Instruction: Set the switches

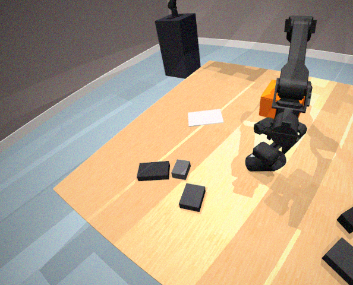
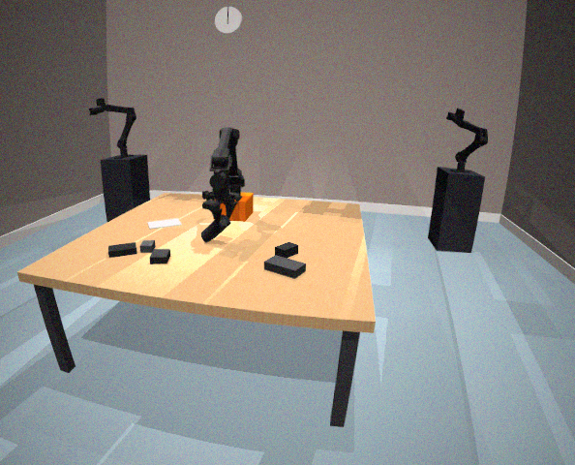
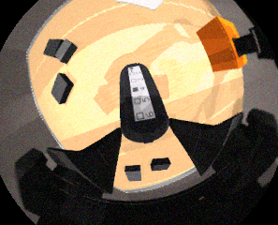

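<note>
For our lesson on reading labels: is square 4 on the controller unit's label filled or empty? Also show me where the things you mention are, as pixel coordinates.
Filled: on the controller unit (image 1: 248, 164) (image 2: 210, 232) (image 3: 145, 130), square 4 shows solid dark, while 5 and 6 are only outlined.

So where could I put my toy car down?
There's room on the wood between the white card and the long black box, and between the table's front edge and the big dark slab. It's crowded by the small grey box.

The controller unit (image 1: 258, 165) (image 2: 211, 232) (image 3: 145, 129) is held tilted, label (image 3: 140, 94) showing.
</note>
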`<state>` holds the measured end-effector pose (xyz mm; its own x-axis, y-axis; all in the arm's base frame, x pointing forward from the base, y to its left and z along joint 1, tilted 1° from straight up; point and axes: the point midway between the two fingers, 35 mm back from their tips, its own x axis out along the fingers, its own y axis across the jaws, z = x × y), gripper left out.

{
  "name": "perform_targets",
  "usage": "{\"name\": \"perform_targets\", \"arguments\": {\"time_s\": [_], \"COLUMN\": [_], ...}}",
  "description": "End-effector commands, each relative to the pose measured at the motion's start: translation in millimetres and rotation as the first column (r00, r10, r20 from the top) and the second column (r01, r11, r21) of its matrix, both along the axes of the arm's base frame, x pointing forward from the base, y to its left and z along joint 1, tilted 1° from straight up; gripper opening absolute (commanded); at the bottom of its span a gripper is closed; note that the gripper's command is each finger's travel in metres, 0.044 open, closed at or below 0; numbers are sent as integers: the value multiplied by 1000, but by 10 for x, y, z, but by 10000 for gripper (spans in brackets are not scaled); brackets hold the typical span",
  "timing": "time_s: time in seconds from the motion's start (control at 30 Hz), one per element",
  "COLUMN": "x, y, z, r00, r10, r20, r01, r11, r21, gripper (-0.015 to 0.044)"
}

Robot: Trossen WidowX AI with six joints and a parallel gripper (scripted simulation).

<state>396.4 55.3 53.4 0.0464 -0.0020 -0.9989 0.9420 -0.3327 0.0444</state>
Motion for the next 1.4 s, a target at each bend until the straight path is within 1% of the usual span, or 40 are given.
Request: {"name": "perform_targets", "arguments": {"time_s": [0.0, 1.37], "x": [-16, -116], "y": [-40, -312], "z": [48, 173], "r00": [1000, 1000], "r10": [2, 2], "r20": [4, 4], "r01": [-2, -2], "r11": [1000, 1000], "r21": [-2, -5], "gripper": [335, 335]}}
